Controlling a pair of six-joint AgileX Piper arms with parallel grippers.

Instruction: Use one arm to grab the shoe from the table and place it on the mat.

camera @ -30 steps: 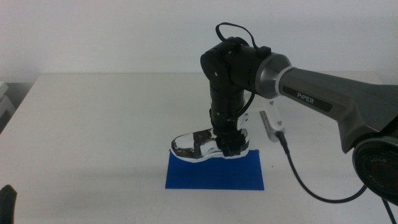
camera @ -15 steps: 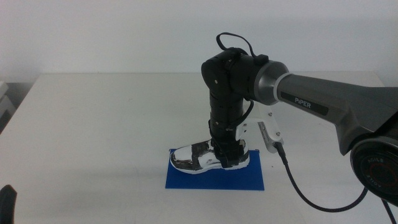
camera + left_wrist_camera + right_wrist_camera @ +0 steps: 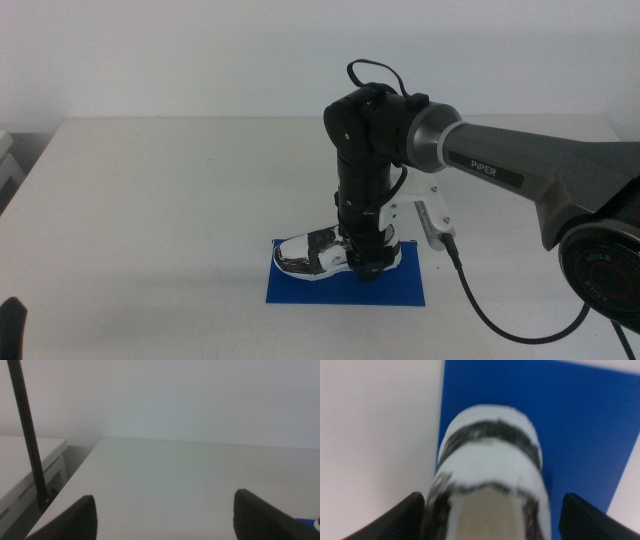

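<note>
The white sneaker with black-grey panels (image 3: 312,254) rests on the dark blue mat (image 3: 345,288) near its back edge, toe pointing left. The right arm (image 3: 520,165) reaches in from the right and points straight down. My right gripper (image 3: 368,262) is part open around the shoe's heel end. In the right wrist view the shoe (image 3: 490,445) fills the space between the two jaws of the right gripper (image 3: 490,502), with the mat (image 3: 580,420) beneath it. My left gripper (image 3: 165,507) is open and empty, held up at the table's front left (image 3: 10,318).
The white table (image 3: 160,200) stretches around the mat. A white gripper part with a black cable (image 3: 432,222) hangs beside the shoe and trails over the table to the right. A black pole (image 3: 25,435) and a lower ledge stand off the table's left edge.
The right gripper has come down and slightly forward with the shoe. The shoe has gone from just above the mat's back edge to lying on the mat.
</note>
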